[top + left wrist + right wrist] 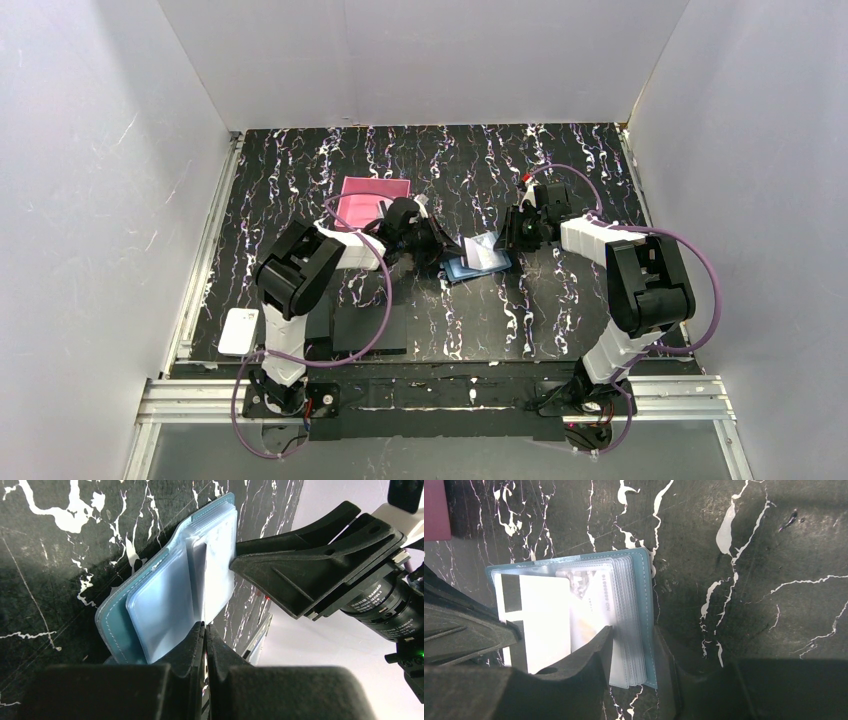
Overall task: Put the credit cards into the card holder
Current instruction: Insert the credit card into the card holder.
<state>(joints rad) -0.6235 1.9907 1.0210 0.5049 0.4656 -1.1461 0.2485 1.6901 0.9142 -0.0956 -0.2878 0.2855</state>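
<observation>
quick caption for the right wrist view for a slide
Right gripper straddles one edge of an open blue case while the left gripper pinches a black-striped white card.

Soft, even light fills the overhead view: the walls (80, 150) are bright, the dark bench (560, 170) shows little shadow. Up close, glare whitens the plastic sleeves (584, 620). The left end effector (204, 627) and right end effector (631, 645) sit blurred and shadowed.

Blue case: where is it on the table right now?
Top view: the blue case lies open mid-table between the left gripper and right gripper, right of the pink box.
</observation>
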